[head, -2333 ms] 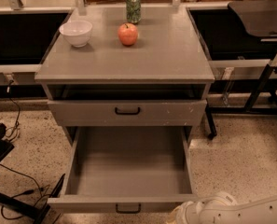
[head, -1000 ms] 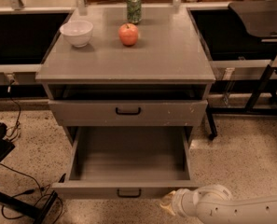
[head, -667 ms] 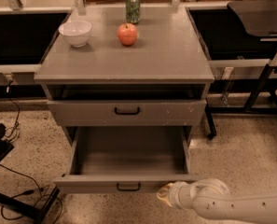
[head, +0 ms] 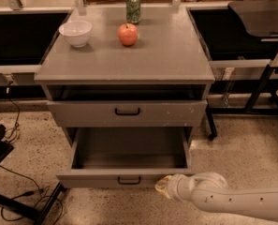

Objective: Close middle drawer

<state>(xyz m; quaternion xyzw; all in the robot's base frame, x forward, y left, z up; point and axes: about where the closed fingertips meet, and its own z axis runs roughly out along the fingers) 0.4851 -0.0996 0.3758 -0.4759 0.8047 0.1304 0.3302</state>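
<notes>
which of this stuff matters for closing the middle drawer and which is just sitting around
Part of the job:
- middle drawer, pulled out
- gripper, at the right end of that drawer's front

Just lying about:
- white bowl, apple and green can on the cabinet top
- upper drawer
- cables on the floor

One white arm (head: pixel 251 205) comes in from the lower right edge of the view and lies nearly level, low down, reaching to the left. Its long smooth casing (marked with a few small dark dots) rises slightly toward a rounded, bulbous wrist (head: pixel 208 184) and then narrows to a short white neck. The gripper (head: pixel 163 187) sits at the very end of this, low in the view and a little right of centre, pointing left. Only a pale yellowish tip of it shows.
</notes>
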